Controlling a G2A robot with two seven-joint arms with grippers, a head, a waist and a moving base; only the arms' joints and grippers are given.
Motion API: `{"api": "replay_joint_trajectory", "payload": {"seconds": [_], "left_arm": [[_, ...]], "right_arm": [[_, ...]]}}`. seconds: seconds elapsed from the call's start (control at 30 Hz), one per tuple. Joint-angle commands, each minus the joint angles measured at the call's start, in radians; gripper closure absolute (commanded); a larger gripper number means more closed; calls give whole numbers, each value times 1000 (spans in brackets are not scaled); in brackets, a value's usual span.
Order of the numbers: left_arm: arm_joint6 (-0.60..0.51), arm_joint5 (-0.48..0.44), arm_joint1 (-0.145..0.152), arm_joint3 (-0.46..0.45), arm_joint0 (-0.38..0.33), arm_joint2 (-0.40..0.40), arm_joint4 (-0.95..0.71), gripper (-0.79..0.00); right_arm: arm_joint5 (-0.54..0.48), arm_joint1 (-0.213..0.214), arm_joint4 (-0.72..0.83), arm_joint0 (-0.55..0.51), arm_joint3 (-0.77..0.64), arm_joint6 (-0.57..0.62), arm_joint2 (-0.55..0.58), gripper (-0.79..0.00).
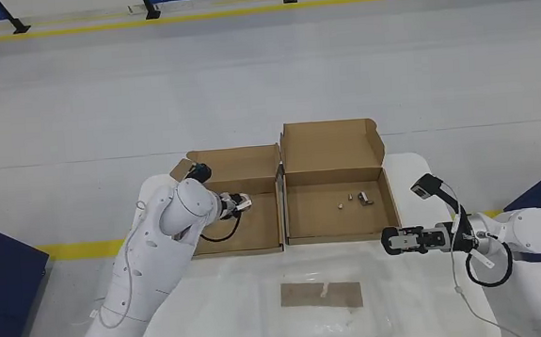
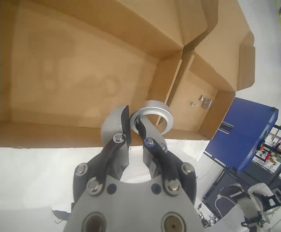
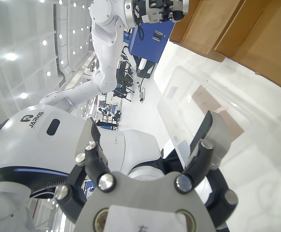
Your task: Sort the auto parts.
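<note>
My left gripper [image 2: 134,119] is shut on a silver metal ring [image 2: 153,109]; one finger passes through the ring and the other presses its outer wall. It hangs over the left cardboard box [image 2: 65,66], near the wall shared with the right box [image 2: 197,87]. In the top view this gripper [image 1: 241,203] is inside the left box [image 1: 256,228]. A few small metal parts [image 2: 206,102] lie on the right box's floor [image 1: 336,222], also seen as the small parts [image 1: 356,198] from above. My right gripper [image 1: 389,242] is open and empty beside the right box's near right corner, with its fingers [image 3: 203,127] spread wide.
A clear plastic tray [image 1: 324,327] holding a flat brown card [image 1: 321,295] sits on the white table in front of the boxes; the tray [image 3: 175,72] lies just beyond my right gripper [image 3: 149,127]. Both box lids stand up at the back. A blue cabinet [image 2: 245,140] stands beside the table.
</note>
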Motion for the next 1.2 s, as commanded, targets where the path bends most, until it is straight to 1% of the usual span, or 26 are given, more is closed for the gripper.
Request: {"api": "replay_joint_trajectory", "payload": {"seconds": [0.0, 0.1, 0.13, 0.2, 0.27, 0.33, 0.47, 0.63, 0.8, 0.9, 1.0, 1.03, 1.17], "left_arm": [[0, 0, 0, 0, 0, 0, 0, 0], [22, 0, -2, -1, 13, 2, -6, 0], [13, 5, -3, 2, 8, 10, -4, 0], [5, 47, -7, 42, -13, 18, -5, 0], [-18, 78, -16, 105, -49, 25, -35, 0], [-19, 83, -26, 174, -84, 43, -51, 0], [-3, 80, -53, 316, -144, 81, -102, 0], [19, 42, -95, 494, -216, 136, -159, 0], [41, 29, -140, 636, -267, 184, -213, 0], [44, 36, -168, 713, -295, 210, -238, 0], [51, 62, -196, 785, -321, 226, -272, 0], [66, 58, -205, 800, -329, 231, -278, 0], [66, 58, -205, 800, -329, 231, -278, 0]], "right_arm": [[0, 0, 0, 0, 0, 0, 0, -785], [0, 0, 0, 0, 0, 0, 0, -785], [0, 0, 0, 0, 0, 0, 0, -785], [0, 0, 0, 0, 0, 0, 0, -785], [0, 0, 0, 0, 0, 0, 0, -785], [0, 0, 0, 0, 0, 0, 0, -785], [0, 0, 0, 0, 0, 0, 0, -785], [0, 0, 0, 0, 0, 0, 0, -785], [0, 0, 0, 0, 0, 0, 0, -785], [0, 0, 0, 0, 0, 0, 0, -785], [0, 0, 0, 0, 0, 0, 0, -785], [0, 0, 0, 0, 0, 0, 0, -785], [0, 0, 0, 0, 0, 0, 0, -785]]}}
